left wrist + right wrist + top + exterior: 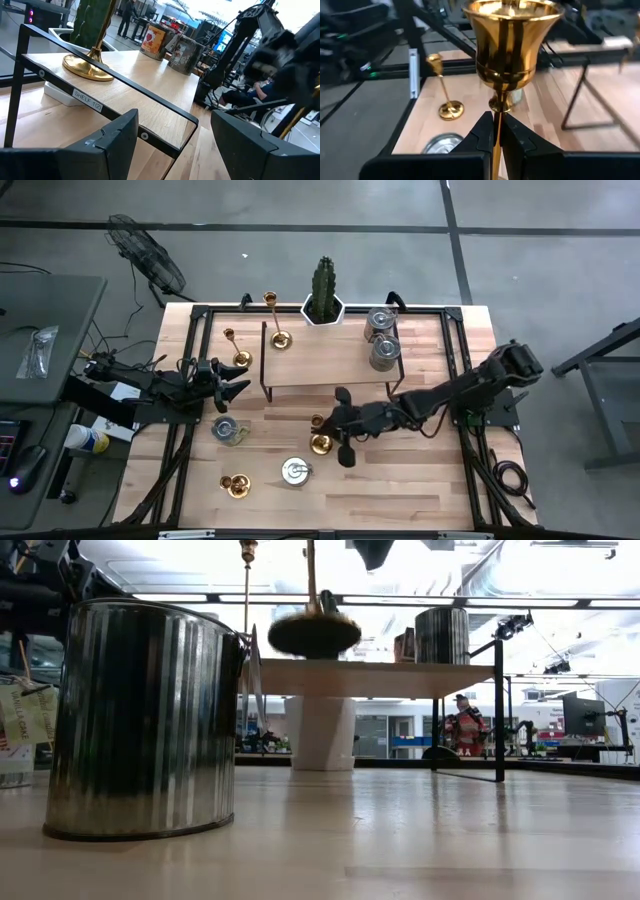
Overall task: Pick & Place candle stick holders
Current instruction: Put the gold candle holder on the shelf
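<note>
Right gripper (496, 131) clamped on the thin stem of a gold candle holder (509, 47), mid-table in front of the shelf (330, 367).

Lift straight and slowly; the narrow grip may let the candle holder swing. Left gripper (172, 145) waits open, empty, beside the shelf.

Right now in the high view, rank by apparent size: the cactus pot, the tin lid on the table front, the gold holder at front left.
1. cactus pot
2. tin lid and gold holder: look alike, no ranking.

Two dark jointed arms, each right claw (496, 131) finger wedge-shaped, matte black.
</note>
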`<state>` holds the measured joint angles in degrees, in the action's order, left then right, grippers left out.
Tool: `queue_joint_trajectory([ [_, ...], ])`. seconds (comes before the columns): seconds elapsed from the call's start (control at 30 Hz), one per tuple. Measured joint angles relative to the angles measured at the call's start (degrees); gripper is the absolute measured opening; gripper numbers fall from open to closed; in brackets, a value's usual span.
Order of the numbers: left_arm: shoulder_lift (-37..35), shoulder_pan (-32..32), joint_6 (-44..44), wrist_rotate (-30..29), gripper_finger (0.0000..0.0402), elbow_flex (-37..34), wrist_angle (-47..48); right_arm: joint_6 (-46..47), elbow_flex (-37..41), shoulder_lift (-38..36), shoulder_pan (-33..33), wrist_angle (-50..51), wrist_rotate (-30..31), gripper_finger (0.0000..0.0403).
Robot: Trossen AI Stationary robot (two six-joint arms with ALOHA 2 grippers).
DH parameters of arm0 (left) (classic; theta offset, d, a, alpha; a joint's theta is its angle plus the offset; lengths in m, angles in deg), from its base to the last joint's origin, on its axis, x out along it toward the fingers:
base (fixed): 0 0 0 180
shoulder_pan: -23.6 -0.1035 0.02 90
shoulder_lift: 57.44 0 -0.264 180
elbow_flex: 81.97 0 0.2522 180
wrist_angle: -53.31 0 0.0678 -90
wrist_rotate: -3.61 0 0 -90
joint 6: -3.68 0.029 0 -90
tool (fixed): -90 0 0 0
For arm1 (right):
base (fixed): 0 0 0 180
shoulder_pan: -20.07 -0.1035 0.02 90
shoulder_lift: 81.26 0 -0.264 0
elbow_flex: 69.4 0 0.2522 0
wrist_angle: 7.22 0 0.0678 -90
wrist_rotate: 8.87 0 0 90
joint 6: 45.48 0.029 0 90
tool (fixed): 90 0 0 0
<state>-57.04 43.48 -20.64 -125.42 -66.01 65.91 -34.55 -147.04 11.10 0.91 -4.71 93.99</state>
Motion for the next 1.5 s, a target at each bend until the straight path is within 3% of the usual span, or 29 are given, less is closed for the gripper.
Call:
queue_joint_trajectory([
  [0.2, 0.0, 0.0, 0.01, 0.0, 0.0245, 0.0, 0.0, -8.49, -6.87, -1.11, 3.61, 8.12, -5.48, 0.0007],
  [0.43, 0.0, 0.0, 0.02, 0.02, 0.0245, 0.0, 0.0, -9.39, -11.57, -1.27, 6.96, 8.2, -5.5, 0.0008],
  [0.83, 0.0, 0.0, 0.02, 0.01, 0.0245, 0.0, 0.01, -7.7, -13.08, -0.08, 14.36, 8.25, 1.38, 0.0008],
  [1.0, -0.02, 0.0, 0.01, -0.02, 0.0245, 0.0, 0.02, -4.75, -16.6, 2.73, 16.98, 8.57, 4.17, 0.0008],
  [1.5, -0.02, 0.0, 0.02, -0.02, 0.0245, 0.0, 0.0, -4.69, -29.05, 14.12, 20.86, 11.07, 2.59, 0.0009],
])
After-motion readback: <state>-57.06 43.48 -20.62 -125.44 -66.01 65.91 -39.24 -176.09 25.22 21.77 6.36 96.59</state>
